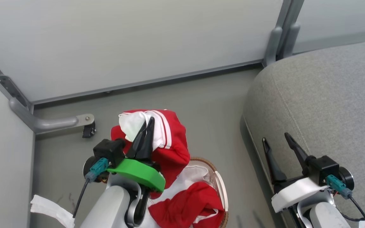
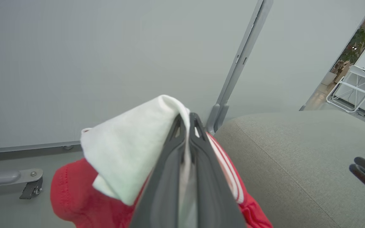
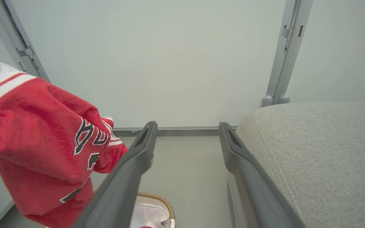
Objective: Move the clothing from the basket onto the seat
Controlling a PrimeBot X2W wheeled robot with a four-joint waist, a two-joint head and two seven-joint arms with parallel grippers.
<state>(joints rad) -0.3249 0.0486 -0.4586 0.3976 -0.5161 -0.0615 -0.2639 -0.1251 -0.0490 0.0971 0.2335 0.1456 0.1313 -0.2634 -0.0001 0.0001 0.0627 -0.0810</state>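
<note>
Quick rundown for you: your left gripper point(image 1: 148, 121) has its two long dark fingers pressed together on a soft bright red garment point(image 1: 171, 148) with a white panel and red-and-white striped trim. The pinch is on the white part, and the rest droops off both sides of the fingers, held up over the far end of the oval white laundry basket with the brown woven rim point(image 1: 216, 172). In the head view that arm's pale forearm comes up from about 7 o'clock, with a green collar at the wrist and the fingers aimed at roughly 12 to 1 o'clock. In the left wrist view the left gripper point(image 2: 186, 115) has white cloth folded over its closed tips, and the red garment point(image 2: 74, 196) sags at 7 o'clock.

A second red garment point(image 1: 185, 205) lies in the basket at 6 o'clock, on the white fabric liner point(image 1: 195, 175).

Your right gripper point(image 1: 275, 137) sits at 4 o'clock with a white collar. Its fingers are spread wide with nothing between them, pointing at about 11 o'clock over the left edge of the big grey fabric-upholstered seat point(image 1: 322, 95), which takes the 3 o'clock side.

In the right wrist view the right gripper point(image 3: 187, 124) frames grey floor. The held garment point(image 3: 36, 126) hangs at 9 o'clock showing dark-and-white lettering, the basket point(image 3: 160, 198) rim peeks in at 6 o'clock, and the seat point(image 3: 322, 152) is at 4 o'clock — well apart from the held cloth.
</note>
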